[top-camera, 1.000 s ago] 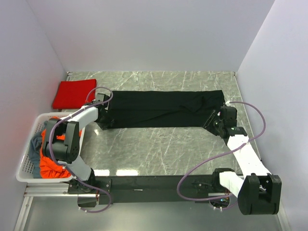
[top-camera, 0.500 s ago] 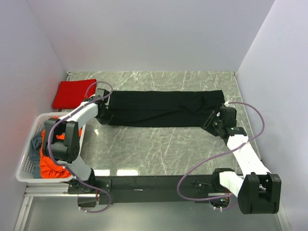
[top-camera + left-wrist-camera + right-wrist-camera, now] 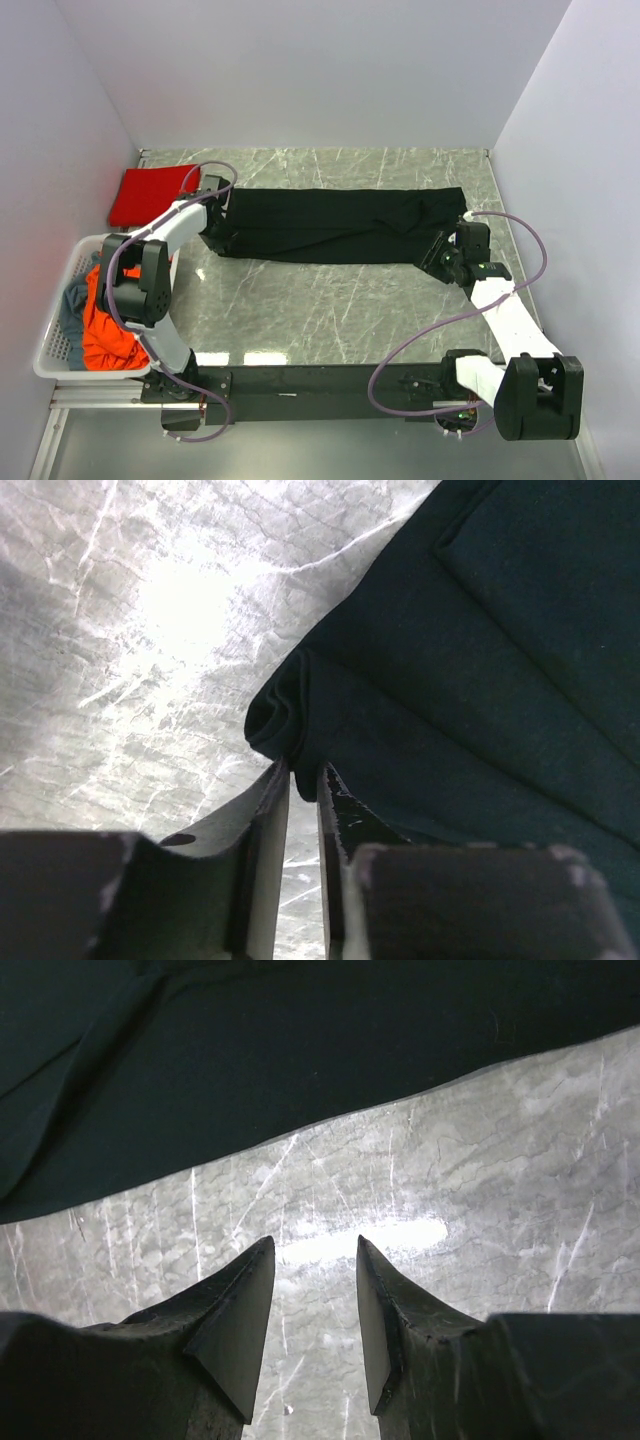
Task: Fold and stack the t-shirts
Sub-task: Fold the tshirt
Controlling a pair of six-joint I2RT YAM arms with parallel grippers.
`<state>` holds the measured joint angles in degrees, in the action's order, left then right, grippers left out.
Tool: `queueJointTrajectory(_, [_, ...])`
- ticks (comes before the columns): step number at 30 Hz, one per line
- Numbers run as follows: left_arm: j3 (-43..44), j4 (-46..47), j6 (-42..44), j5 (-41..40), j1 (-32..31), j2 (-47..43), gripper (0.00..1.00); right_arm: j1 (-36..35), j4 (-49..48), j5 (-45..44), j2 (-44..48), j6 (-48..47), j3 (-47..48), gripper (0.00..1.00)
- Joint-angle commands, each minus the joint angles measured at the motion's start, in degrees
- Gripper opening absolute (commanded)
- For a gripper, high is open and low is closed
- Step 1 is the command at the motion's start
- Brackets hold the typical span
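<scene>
The large black t-shirt [image 3: 340,225] lies as a long folded band across the far half of the table. At its left end my left gripper [image 3: 214,228] is shut on a bunched fold of the black t-shirt [image 3: 480,660]; the left wrist view shows the cloth pinched between the tips of the left gripper [image 3: 303,770]. My right gripper [image 3: 438,256] sits at the band's near right corner. In the right wrist view the right gripper [image 3: 315,1245] is open over bare table, just short of the black t-shirt's [image 3: 300,1040] edge.
A folded bright red t-shirt [image 3: 150,195] lies at the far left corner. The white basket [image 3: 55,335] at the left holds an orange-red t-shirt [image 3: 105,335] and a grey-blue t-shirt [image 3: 72,300]. White walls enclose the marbled table [image 3: 330,310].
My left gripper has moved toward the back of the table along the black t-shirt's left end and closed on it, drawing that near left corner inward. The right arm has barely moved.
</scene>
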<state>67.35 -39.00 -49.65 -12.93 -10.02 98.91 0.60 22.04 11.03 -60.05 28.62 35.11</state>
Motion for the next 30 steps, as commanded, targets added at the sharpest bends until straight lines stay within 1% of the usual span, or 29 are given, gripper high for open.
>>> queueJointTrajectory(1, [2.4,-1.0,1.0,-0.1,-0.2,-0.2,0.24,-0.3,-1.4,0.6,-0.1,-1.0,-0.6,0.45])
queueJointTrajectory(4, [2.0,-1.0,1.1,0.0,-0.2,-0.4,0.28,-0.3,-1.6,0.7,-0.4,-1.0,-0.7,0.45])
queueJointTrajectory(11, [1.8,-1.2,1.4,0.5,-0.2,-0.8,0.29,-0.3,-1.7,0.8,-0.8,-1.0,-1.0,0.45])
queueJointTrajectory(19, [4.7,-2.7,1.9,0.6,-0.2,0.5,0.29,-0.3,-1.8,1.0,-0.9,-1.0,-0.9,0.45])
queueJointTrajectory(25, [5.2,-2.9,2.3,0.8,-0.3,0.9,0.30,-0.3,-1.9,1.5,-1.5,-0.9,-0.8,0.45])
queueJointTrajectory(28, [4.6,-2.5,2.2,1.0,-0.2,1.4,0.26,-0.3,-2.0,1.6,-1.3,-0.8,-0.8,0.44])
queueJointTrajectory(29, [4.5,-2.3,2.2,1.1,-0.2,1.5,0.19,-0.3,-1.9,1.5,-1.4,-0.8,-0.8,0.44])
queueJointTrajectory(30, [4.3,-2.0,2.2,1.2,-0.2,2.0,0.15,-0.3,-1.8,1.6,-1.4,-0.9,-0.8,0.44])
